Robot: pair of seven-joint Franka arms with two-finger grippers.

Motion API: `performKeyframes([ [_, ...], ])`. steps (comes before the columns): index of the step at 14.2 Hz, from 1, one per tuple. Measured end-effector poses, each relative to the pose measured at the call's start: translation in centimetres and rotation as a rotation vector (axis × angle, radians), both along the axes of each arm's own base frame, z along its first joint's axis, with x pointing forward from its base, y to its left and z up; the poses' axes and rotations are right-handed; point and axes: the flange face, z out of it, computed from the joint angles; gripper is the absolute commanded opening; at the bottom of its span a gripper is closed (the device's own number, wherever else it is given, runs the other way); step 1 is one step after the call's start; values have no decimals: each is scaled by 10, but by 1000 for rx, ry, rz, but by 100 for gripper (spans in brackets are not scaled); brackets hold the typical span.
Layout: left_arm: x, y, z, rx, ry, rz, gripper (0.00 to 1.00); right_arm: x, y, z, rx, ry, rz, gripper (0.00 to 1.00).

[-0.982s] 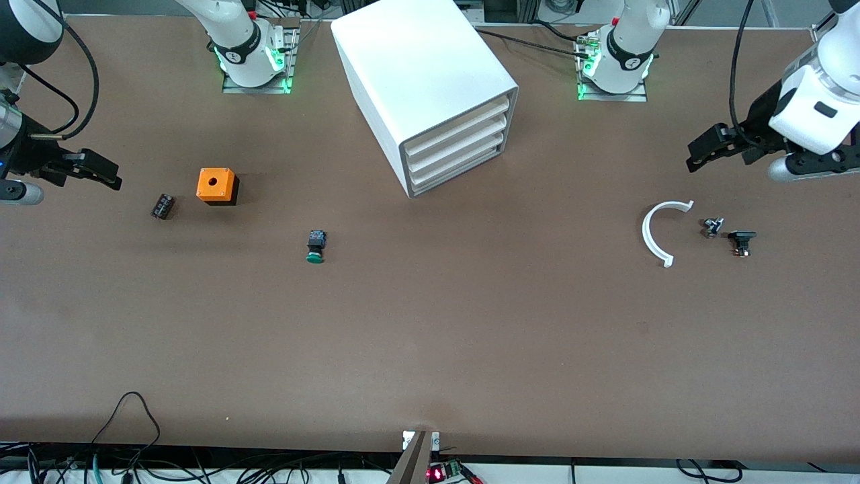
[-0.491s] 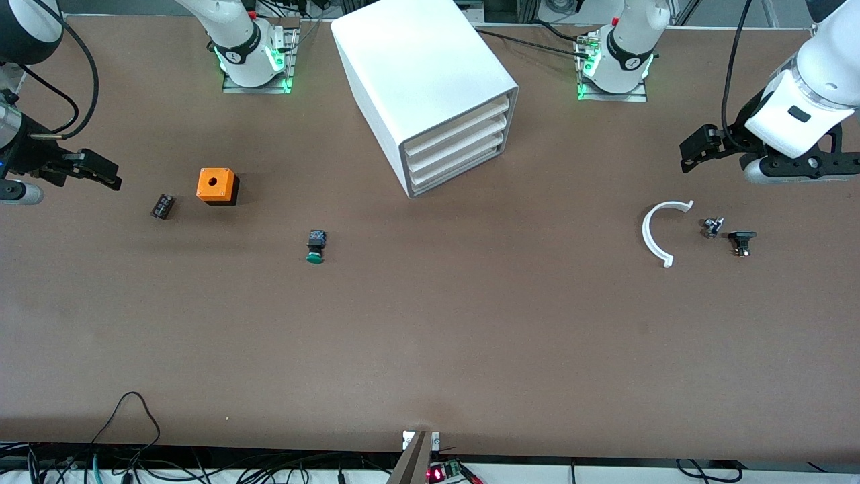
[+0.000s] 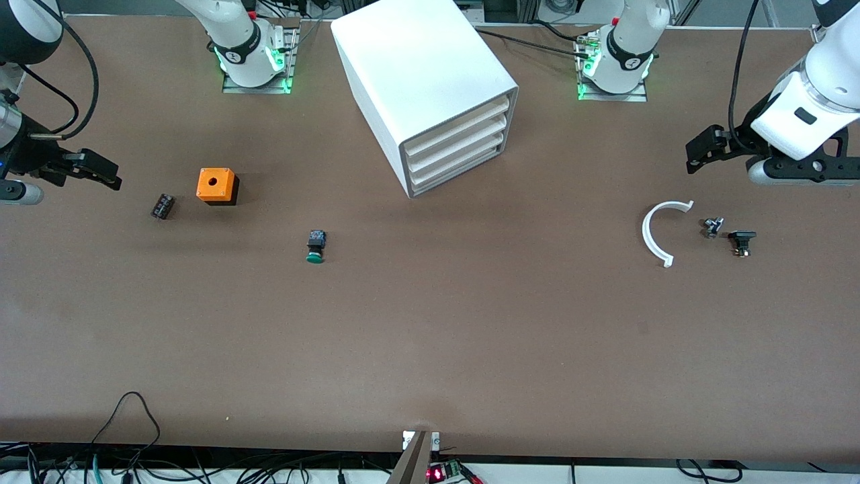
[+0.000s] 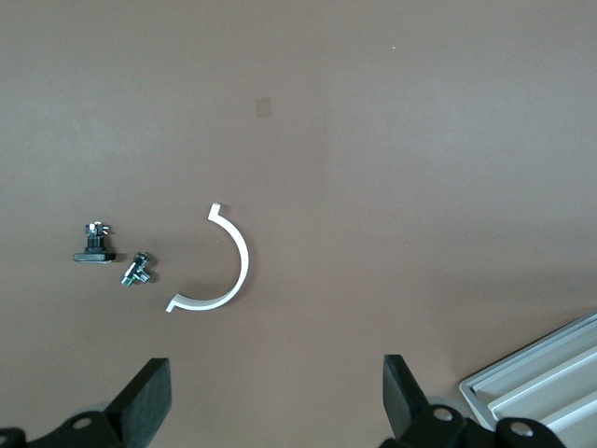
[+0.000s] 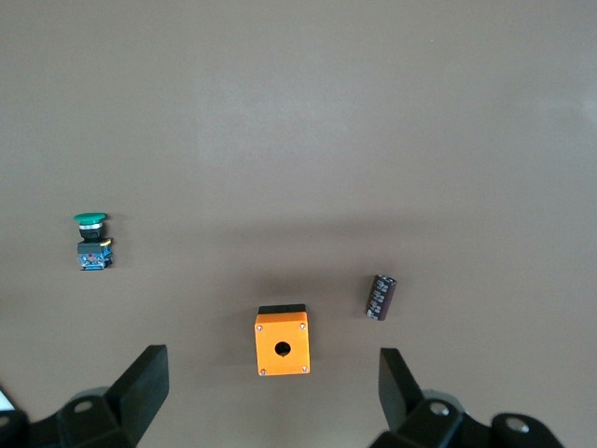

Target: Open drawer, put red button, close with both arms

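step: pre-open, drawer [image 3: 451,169] shut, lowest in cabinet [image 3: 416,74] at table's base edge
red button: not visible
left gripper [image 3: 699,151]: open, empty
right gripper [image 3: 94,171]: open, empty
next: hook drawer front

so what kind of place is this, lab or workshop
Most likely a robotics lab test bench: two arms bolted to a brown table, a white drawer cabinet, small parts like a green-capped push button, and cabling along the table edge.
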Motion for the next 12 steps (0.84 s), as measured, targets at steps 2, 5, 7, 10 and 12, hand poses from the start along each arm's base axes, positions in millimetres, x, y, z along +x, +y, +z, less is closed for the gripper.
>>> performKeyframes([
  [2, 0, 0, 0, 0, 0, -9, 100, 0, 0, 0, 0, 0, 0, 100],
  [5, 1, 6, 0, -1, 0, -2, 100, 0, 0, 0, 0, 0, 0, 100],
  [7, 3, 12, -3, -1, 4, 5, 100, 0, 0, 0, 0, 0, 0, 100],
  [10, 4, 12, -4, -1, 4, 6, 100, 0, 0, 0, 0, 0, 0, 100],
  [12, 5, 12, 2, -3, -9, 6, 100, 0, 0, 0, 0, 0, 0, 100],
])
